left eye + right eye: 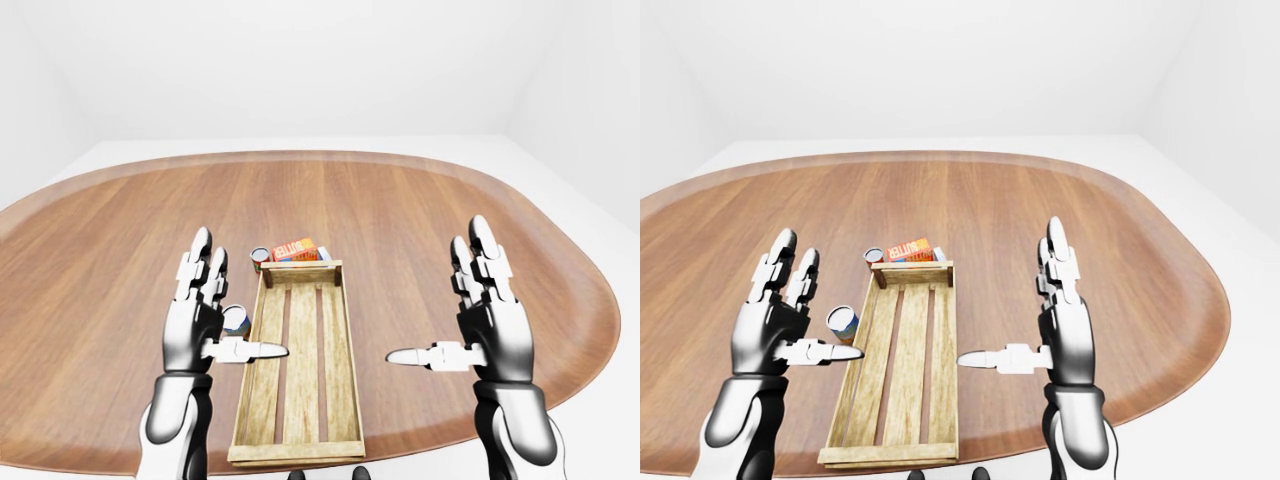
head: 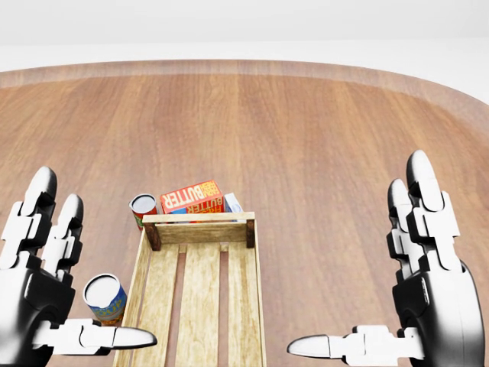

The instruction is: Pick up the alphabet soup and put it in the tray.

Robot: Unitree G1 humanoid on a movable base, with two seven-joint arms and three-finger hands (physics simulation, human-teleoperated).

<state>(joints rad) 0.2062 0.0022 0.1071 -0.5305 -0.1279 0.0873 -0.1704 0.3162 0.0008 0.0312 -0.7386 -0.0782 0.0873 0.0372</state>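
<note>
Holding the left hand (image 2: 38, 298) raised at the left of the head view, fingers (image 2: 40, 200) spread wide, thumb pointing toward the tray, gripping nothing. Seeing, just right of that hand, a blue-and-yellow can (image 2: 105, 298) standing upright on the tabletop (image 2: 321, 138), just beside the tray's left wall and outside it; judging this to be the soup, though unable to read the label. Passing next to the wooden tray (image 2: 200, 219), lying slatted and holding nothing, its long side running toward the view's bottom. Noting a red can (image 2: 143, 208) and a butter box (image 2: 191, 196) sitting just past the tray's top end, likely distractors. Keeping the right hand (image 2: 428, 298) up at the far right, fingers likewise wide, well apart from everything. Judging the step as the approach, with no grasp begun. Needing next: lowering the left hand around the soup from its left side, closing the fingers on its wall, lifting it clear of the tray's edge, then carrying it rightward over the slats while avoiding knocking it over against the wall.
</note>
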